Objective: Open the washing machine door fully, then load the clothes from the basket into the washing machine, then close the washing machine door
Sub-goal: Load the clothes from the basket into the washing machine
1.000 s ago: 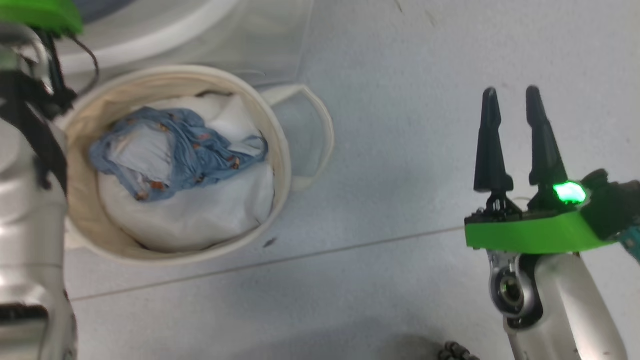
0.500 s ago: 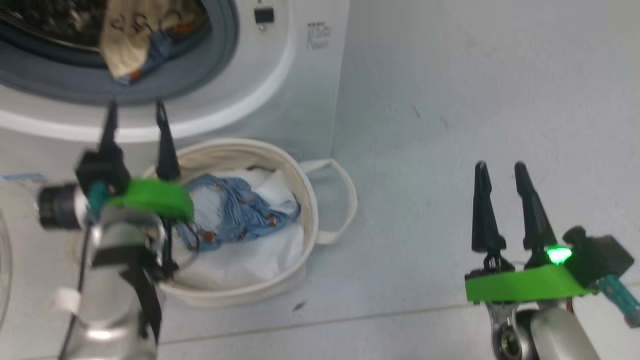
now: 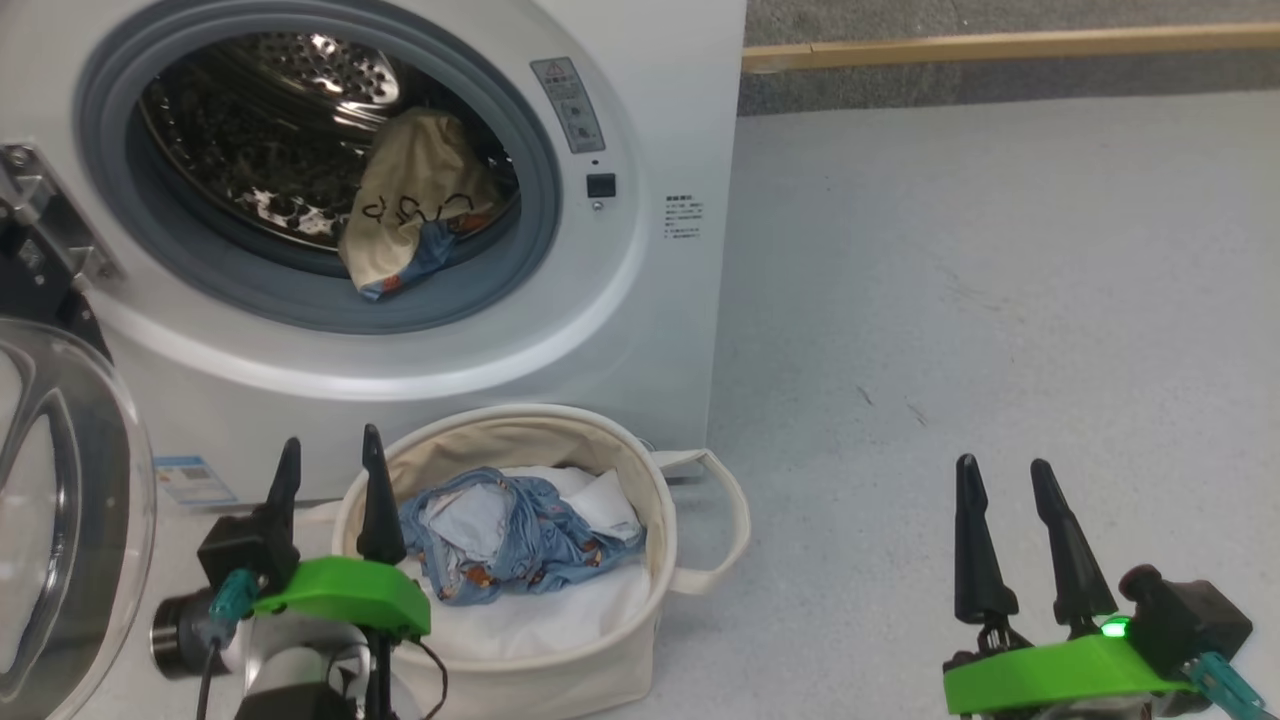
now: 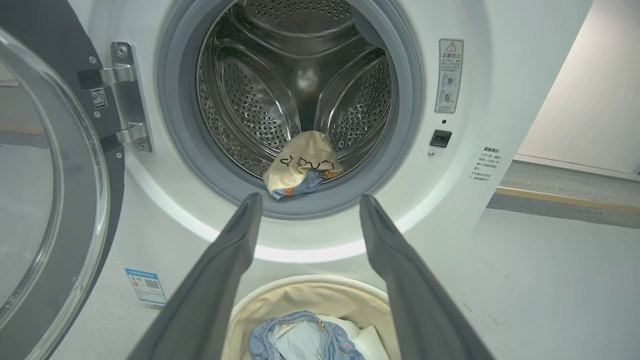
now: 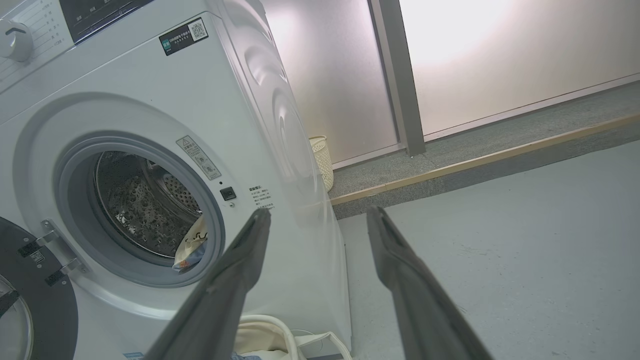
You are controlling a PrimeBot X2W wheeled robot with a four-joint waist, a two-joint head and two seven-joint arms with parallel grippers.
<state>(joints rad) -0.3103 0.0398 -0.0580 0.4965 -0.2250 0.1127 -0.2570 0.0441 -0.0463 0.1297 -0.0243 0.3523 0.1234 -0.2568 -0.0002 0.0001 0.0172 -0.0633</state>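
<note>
The head camera has tilted up from the basket (image 3: 560,680), bringing the machine (image 3: 650,300) into view, and the left claw (image 3: 331,440) now stands beside the basket rim. The door (image 3: 60,480) is swung wide for loading: 1 cream garment (image 3: 415,190) hangs over the drum seal (image 3: 280,295), while the blue garment (image 3: 520,540) lies in the basket, just right of that claw. Both claws are spread and empty, the right claw (image 3: 1002,465) well apart over the floor (image 3: 950,300)

A woven bin (image 5: 322,162) (against frosted wall (image 5: 335,75)), wooden floor strip (image 3: 1000,46)
</note>
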